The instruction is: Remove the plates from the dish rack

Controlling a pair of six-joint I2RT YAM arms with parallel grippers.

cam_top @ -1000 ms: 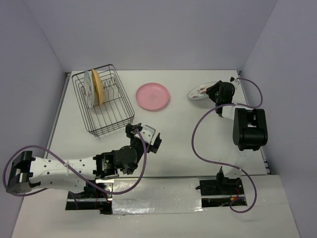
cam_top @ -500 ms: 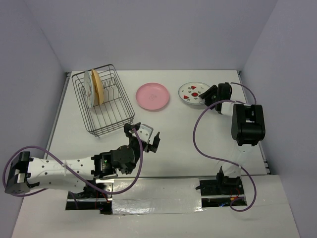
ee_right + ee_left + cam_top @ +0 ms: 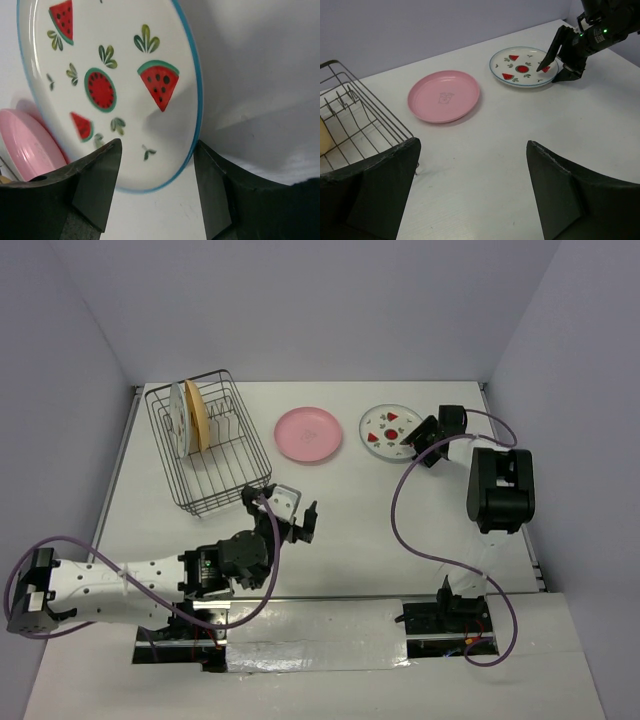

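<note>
The dish rack [image 3: 228, 472] of dark wire stands at the back left with two plates upright in it, a pale one [image 3: 177, 418] and a yellow-orange one [image 3: 194, 416]. A pink plate [image 3: 309, 433] lies flat on the table, and a white plate with watermelon marks [image 3: 385, 427] lies flat to its right. My right gripper [image 3: 419, 436] is open at that plate's right rim [image 3: 192, 75], one finger over the plate and one off it. My left gripper [image 3: 280, 503] is open and holds nothing, near the rack's front right corner [image 3: 380, 117].
The pink plate [image 3: 443, 95] and the watermelon plate [image 3: 522, 66] lie side by side ahead of my left gripper [image 3: 472, 145]. Grey walls close the table on three sides. The right arm's cable [image 3: 400, 510] loops over the table's right part.
The watermelon plate came down from a tilted hold to lie flat, further left, and my right gripper opened off it. My left gripper shifted a little left toward the rack.
</note>
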